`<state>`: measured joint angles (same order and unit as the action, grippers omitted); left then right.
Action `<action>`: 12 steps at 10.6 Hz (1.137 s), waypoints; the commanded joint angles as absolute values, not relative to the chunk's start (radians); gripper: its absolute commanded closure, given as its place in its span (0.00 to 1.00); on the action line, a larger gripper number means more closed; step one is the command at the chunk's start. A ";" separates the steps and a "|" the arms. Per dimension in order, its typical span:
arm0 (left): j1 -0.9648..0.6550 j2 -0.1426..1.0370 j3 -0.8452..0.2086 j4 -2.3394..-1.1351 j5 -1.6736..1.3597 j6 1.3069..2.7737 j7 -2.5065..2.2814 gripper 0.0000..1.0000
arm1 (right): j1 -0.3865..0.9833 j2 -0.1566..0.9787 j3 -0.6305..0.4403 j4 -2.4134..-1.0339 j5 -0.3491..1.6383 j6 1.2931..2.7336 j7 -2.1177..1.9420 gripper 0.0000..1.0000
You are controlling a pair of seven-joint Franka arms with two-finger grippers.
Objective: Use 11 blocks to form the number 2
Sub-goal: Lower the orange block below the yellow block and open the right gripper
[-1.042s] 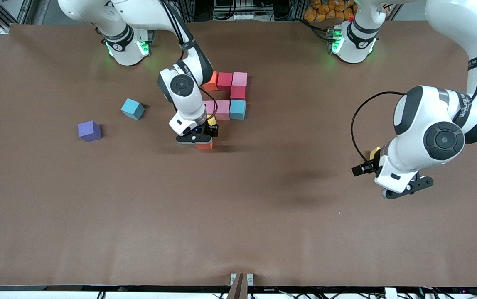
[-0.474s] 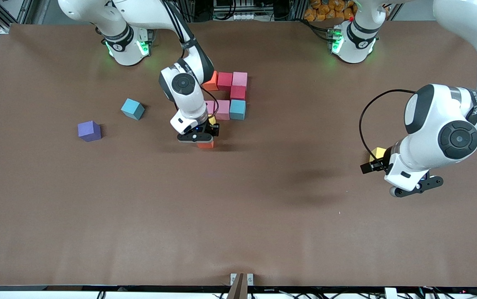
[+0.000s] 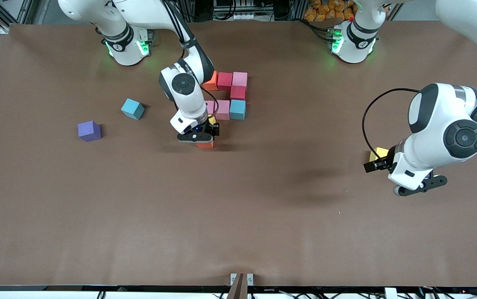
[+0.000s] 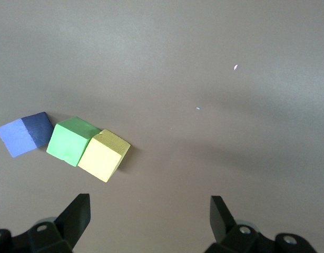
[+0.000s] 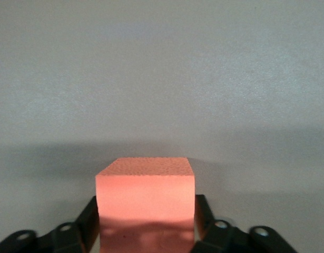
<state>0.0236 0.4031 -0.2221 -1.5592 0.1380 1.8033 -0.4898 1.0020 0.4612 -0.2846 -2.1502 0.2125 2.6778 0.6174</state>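
Note:
The partial number 2 (image 3: 230,93) lies on the table in front of the right arm's base: orange, red and pink blocks in a row, a red block (image 3: 237,92), then a light blue block (image 3: 237,109) and pink blocks. A yellow block (image 3: 212,120) peeks out beside my right gripper (image 3: 203,139). That gripper is down at the table, its fingers against the sides of an orange block (image 5: 146,197). My left gripper (image 4: 150,211) hangs open over bare table beside a yellow block (image 4: 104,155) at the left arm's end.
A loose light blue block (image 3: 132,109) and a purple block (image 3: 89,131) lie toward the right arm's end. In the left wrist view a green cube (image 4: 71,140) touches the yellow block, with a blue-purple block (image 4: 25,133) beside it.
The left arm has swung farther toward its own end of the table, uncovering more of the yellow block. The right gripper has stayed in place with the orange block.

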 commanded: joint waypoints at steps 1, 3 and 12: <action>0.038 0.364 -0.236 -1.601 0.158 1.810 -0.471 0.00 | 1.022 0.434 -0.296 -2.178 0.210 2.684 0.652 0.00; 0.038 0.359 -0.236 -1.611 0.158 1.812 -0.471 0.00 | 1.019 0.428 -0.296 -2.169 0.210 2.672 0.650 0.00; 0.061 0.359 -0.236 -1.618 0.158 1.812 -0.440 0.00 | 0.950 0.351 -0.298 -2.053 0.207 2.420 0.595 0.00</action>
<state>0.0472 0.3931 -0.2243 -1.5808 0.1380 1.8036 -0.4561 0.9855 0.3931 -0.2989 -2.0869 0.2129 2.5123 0.6215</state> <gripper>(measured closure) 0.000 0.000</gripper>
